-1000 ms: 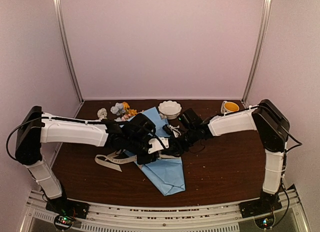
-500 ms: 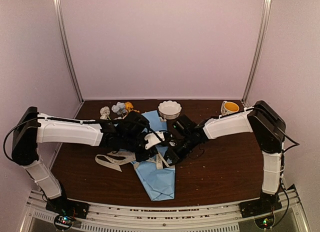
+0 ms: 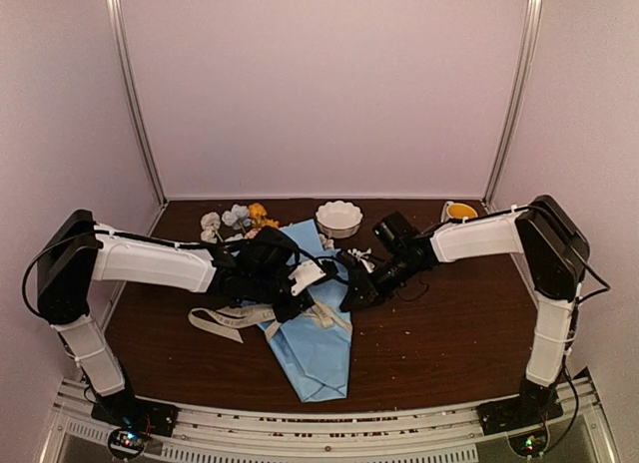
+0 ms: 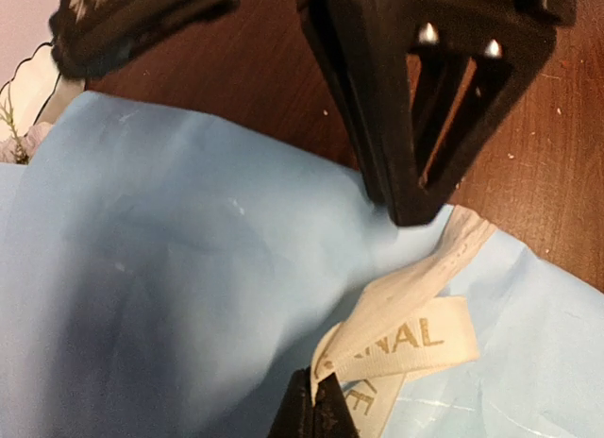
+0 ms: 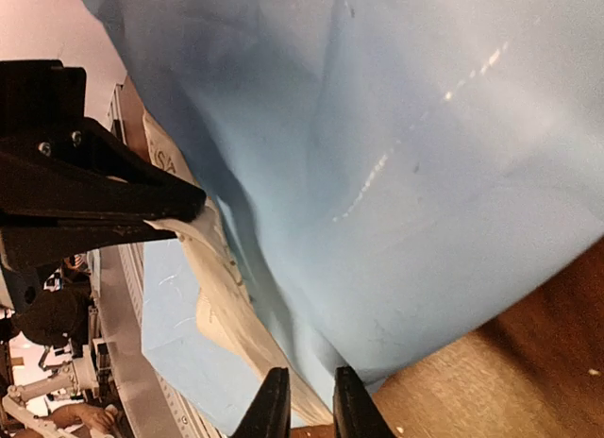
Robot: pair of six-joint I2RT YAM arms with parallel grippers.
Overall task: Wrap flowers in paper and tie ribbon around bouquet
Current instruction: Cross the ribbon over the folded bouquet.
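Observation:
The light-blue paper (image 3: 318,348) lies rolled as a cone, point toward the near edge, with the flowers (image 3: 240,220) sticking out at its far-left end. The beige ribbon (image 3: 226,321) trails left of the cone and crosses over it. My left gripper (image 3: 310,288) hovers over the cone, and in its wrist view the tips (image 4: 317,415) are shut on a loop of the printed ribbon (image 4: 408,317). My right gripper (image 3: 351,293) is at the cone's right edge. Its fingers (image 5: 275,406) stand a narrow gap apart at the paper's edge (image 5: 396,221), with the ribbon (image 5: 226,315) just beyond.
A white scalloped bowl (image 3: 339,219) stands behind the cone, and a cup with a yellow inside (image 3: 459,213) sits at the far right. The dark wood table (image 3: 449,333) has metal rails along its near edge.
The right gripper has pulled back up and to the right, away from the cone's middle. The cone has shifted left and turned a little. The left gripper keeps hold of the ribbon.

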